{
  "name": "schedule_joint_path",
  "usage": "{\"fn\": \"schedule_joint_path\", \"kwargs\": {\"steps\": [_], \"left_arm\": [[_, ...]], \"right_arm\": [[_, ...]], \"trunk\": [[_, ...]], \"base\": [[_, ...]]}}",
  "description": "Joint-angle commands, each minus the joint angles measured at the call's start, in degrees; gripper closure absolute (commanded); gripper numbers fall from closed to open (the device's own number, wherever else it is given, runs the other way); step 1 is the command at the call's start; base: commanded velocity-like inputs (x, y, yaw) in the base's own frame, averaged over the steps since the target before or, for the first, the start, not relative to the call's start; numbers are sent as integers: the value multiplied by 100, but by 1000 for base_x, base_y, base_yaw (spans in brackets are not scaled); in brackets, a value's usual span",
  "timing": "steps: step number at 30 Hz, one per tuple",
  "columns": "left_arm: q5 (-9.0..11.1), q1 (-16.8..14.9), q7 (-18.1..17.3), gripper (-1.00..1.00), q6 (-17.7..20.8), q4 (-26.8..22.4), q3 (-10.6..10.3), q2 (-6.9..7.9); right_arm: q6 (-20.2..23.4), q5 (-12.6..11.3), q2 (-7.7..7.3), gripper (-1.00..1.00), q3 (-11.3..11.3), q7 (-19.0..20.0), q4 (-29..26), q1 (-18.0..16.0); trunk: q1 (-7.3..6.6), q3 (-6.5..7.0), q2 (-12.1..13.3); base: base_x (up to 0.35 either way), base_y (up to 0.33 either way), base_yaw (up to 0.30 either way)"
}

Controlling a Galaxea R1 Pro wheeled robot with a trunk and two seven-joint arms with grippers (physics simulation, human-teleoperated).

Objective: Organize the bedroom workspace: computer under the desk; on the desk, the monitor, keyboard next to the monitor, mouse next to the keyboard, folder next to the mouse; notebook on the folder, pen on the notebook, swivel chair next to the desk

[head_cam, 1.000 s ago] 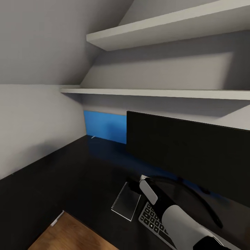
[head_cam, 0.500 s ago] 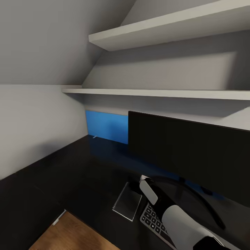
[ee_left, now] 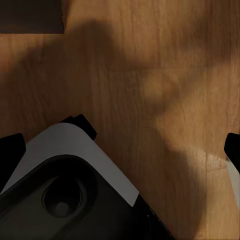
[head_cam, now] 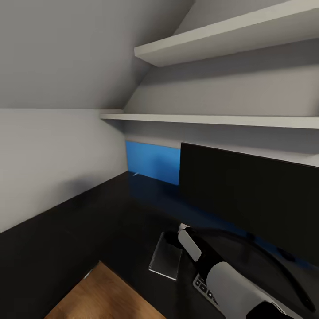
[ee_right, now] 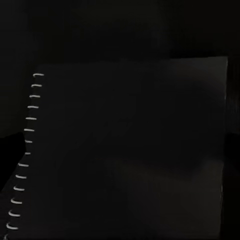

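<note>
— At the far left of the head view we see the wooden floor (head_cam: 102,297) past the edge of the black bench (head_cam: 79,226). Our left gripper? We cannot tell how wide it stands.

— In the middle, the notebook (head_cam: 166,261) is held above the bench by our right gripper, just left of the keyboard (head_cam: 204,287). Our right gripper (head_cam: 177,235) reaches over its far end; we cannot tell its opening. The right wrist view shows the notebook's spiral binding (ee_right: 22,155).

— To the right, the monitor (head_cam: 248,195) stands on the bench, before the blue wall panel (head_cam: 153,160).
</note>
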Motion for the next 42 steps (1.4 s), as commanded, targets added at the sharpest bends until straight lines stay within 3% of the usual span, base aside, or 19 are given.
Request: {"fn": "schedule_joint_path", "kwargs": {"steps": [1,42], "left_arm": [[40,3,48,-100,7,-21,-27,7],[-17,3,48,-100,25,-21,-37,-11]], "right_arm": [[9,-44,0,-100,14,-46,-7,-4],[9,-46,0,-100,14,-40,-7,-4]], "trunk": [[0,-5,-4],[0,-3,-4]], "base": [[0,0,243],[0,0,232]]}}
